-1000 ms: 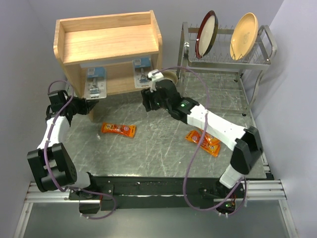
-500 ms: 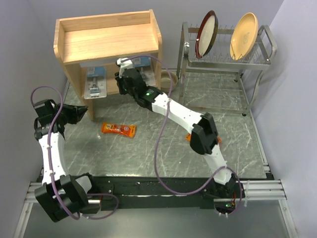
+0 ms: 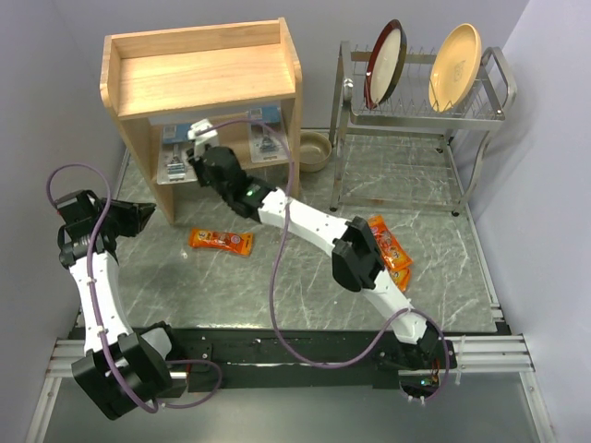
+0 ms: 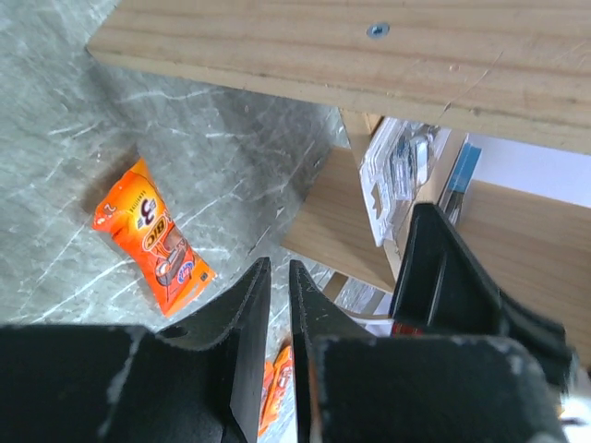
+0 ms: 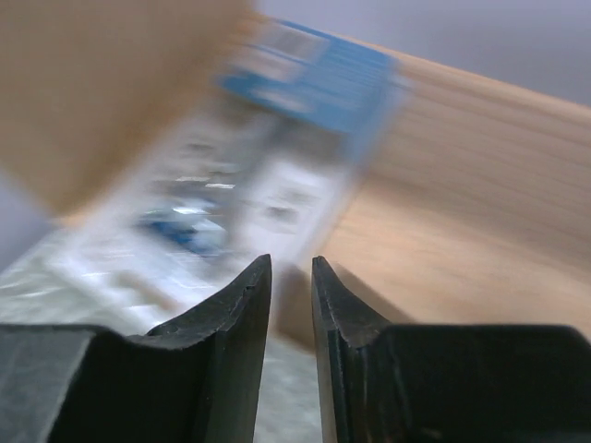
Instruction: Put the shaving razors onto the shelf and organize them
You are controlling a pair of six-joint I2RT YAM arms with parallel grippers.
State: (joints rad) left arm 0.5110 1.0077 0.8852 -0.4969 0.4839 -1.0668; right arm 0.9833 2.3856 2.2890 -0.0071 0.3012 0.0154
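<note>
Two orange razor packs (image 3: pixel 395 254) lie overlapping on the grey table (image 3: pixel 185 286), near right, partly under the right arm's elbow. One more orange pack (image 3: pixel 222 241) lies flat left of centre, on its own, just in front of the shelf; none of the orange packs is held.

Left gripper (image 3: pixel 146 214) hovers at the far left by the shelf's left side panel, pointing right. In the left wrist view its fingers (image 4: pixel 279 268) are almost together with a thin gap, and nothing is in it. The lone orange pack (image 4: pixel 152 240) shows beyond the tips.

Right arm stretches across the table to the far left, and the right gripper (image 3: pixel 196 155) is inside the lower tier of the wooden shelf (image 3: pixel 203 78). Its fingers (image 5: pixel 291 263) are slightly apart and the gap is empty. A blurred blue-card blister pack (image 5: pixel 268 175) sits just past the tips; contact cannot be told.

Both blister packs lie flat on the lower tier: the left blister pack (image 3: pixel 175 159) just beside the right gripper, the right blister pack (image 3: pixel 268 138) at the tier's right end. Top tier is bare wood.

Far right are a wire dish rack (image 3: pixel 416 115) with a dark-red plate (image 3: pixel 383 63) and a yellow plate (image 3: pixel 454 66) upright, and a bowl (image 3: pixel 314 150) between rack and shelf.
</note>
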